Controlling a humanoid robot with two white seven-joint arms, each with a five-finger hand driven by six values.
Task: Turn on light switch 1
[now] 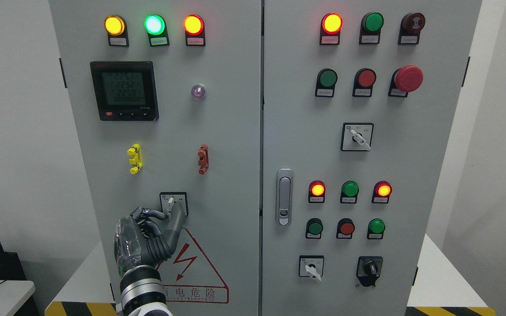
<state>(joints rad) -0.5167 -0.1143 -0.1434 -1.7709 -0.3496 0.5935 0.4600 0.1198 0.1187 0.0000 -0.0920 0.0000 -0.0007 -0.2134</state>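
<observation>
Grey sheet metal forms the two-door cabinet [235, 131] filling the frame, and the rotary switch [173, 203] sits low on its left door, just above the red-edged warning triangle [191, 272]. The left hand [147, 239] rises from the lower left of the frame, its fingers [176, 221] curled up against the switch's small white lever, though a firm pinch cannot be confirmed. Lamps glow amber, green and red across the upper left.

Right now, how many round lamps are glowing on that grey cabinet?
6. Top left row: glowing yellow lamp, glowing green lamp, glowing red lamp. Right door: top red lamp, plus two lower red lamps. None seem hidden.
</observation>
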